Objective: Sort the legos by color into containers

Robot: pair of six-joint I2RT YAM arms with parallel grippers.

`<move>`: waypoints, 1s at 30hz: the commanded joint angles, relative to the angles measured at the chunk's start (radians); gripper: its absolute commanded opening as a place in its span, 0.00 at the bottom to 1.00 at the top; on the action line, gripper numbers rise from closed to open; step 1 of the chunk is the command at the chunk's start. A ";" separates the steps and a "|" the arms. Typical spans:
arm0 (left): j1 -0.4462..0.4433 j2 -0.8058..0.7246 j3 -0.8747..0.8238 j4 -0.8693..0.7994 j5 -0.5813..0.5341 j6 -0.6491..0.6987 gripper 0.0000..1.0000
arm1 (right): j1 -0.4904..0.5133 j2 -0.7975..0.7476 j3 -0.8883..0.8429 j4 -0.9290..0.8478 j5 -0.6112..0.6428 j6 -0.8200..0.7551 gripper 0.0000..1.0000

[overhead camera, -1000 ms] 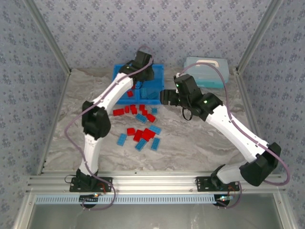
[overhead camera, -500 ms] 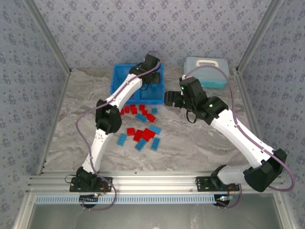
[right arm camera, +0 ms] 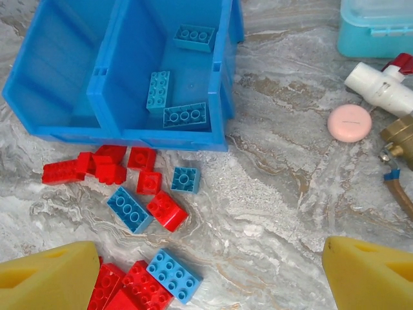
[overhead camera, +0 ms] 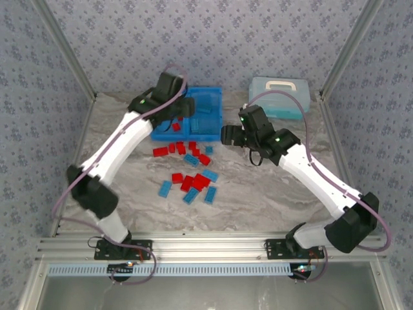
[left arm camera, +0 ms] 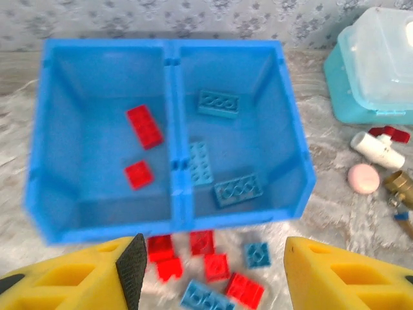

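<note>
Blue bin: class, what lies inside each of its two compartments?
In the blue bin, the left compartment holds two red bricks; the right holds three light blue bricks. Its near wall covers a floor strip.

Seen from above, a marbled table (overhead camera: 271,194) holds a bright blue two-compartment bin (overhead camera: 193,136) near the back. The left gripper (overhead camera: 186,108) hangs over its left compartment, where two red bricks lie. The right gripper (overhead camera: 225,134) sits just beside the bin's right wall. Red and light blue legos (overhead camera: 200,182) lie scattered in front. A pale blue case (overhead camera: 279,97) stands farther right.
</note>
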 commanded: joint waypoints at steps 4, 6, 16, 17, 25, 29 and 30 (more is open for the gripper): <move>0.066 -0.177 -0.368 0.032 -0.049 -0.076 0.63 | -0.012 0.068 0.038 0.037 -0.065 0.000 0.92; 0.111 -0.186 -0.447 0.059 0.010 -0.114 0.66 | -0.012 0.082 0.045 0.038 -0.077 0.000 0.92; 0.127 -0.082 -0.583 0.183 0.232 -0.090 0.80 | -0.006 0.072 0.032 -0.017 -0.068 0.025 0.92; 0.115 -0.077 -0.596 0.181 0.239 -0.096 0.81 | -0.006 0.069 0.026 -0.012 -0.066 0.029 0.92; 0.035 -0.027 -0.708 0.176 0.203 -0.141 0.85 | -0.005 0.086 0.021 0.000 -0.075 0.041 0.92; 0.024 0.015 -0.730 0.205 0.224 -0.163 0.85 | -0.007 0.099 0.029 0.000 -0.072 0.030 0.92; 0.021 0.025 -0.729 0.210 0.227 -0.165 0.84 | -0.008 0.100 0.030 0.000 -0.072 0.028 0.92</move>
